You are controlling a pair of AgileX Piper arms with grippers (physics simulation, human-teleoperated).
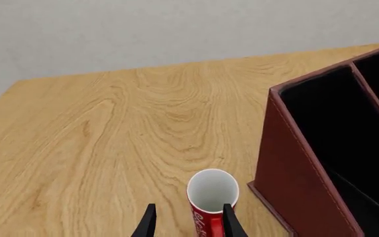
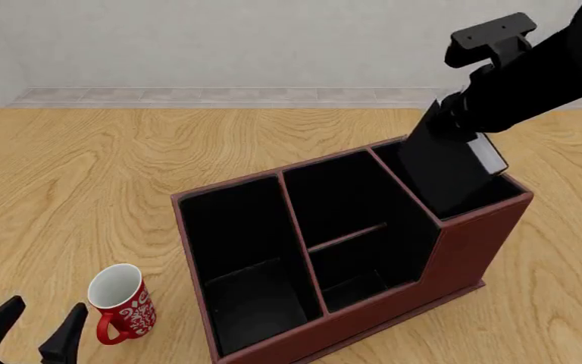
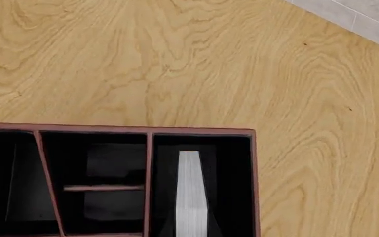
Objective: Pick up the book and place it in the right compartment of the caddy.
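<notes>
The book (image 2: pixel 451 168) stands on end and tilted, its lower part already inside the right compartment (image 2: pixel 493 199) of the caddy (image 2: pixel 463 254), its long axis running up and back toward the right claw (image 2: pixel 470 114) directly above it; the right wrist view shows its white page edges (image 3: pixel 190 192) between the compartment walls. The right claw appears clamped on the book's upper end, though its fingertips are hidden, the right arm reaching in steeply from the surface's (image 2: pixel 89 174) far right corner. The left claw (image 2: pixel 30 334), jaws parted and empty, idles at the near left edge beside a red mug (image 2: pixel 122 302), well apart from the book.
</notes>
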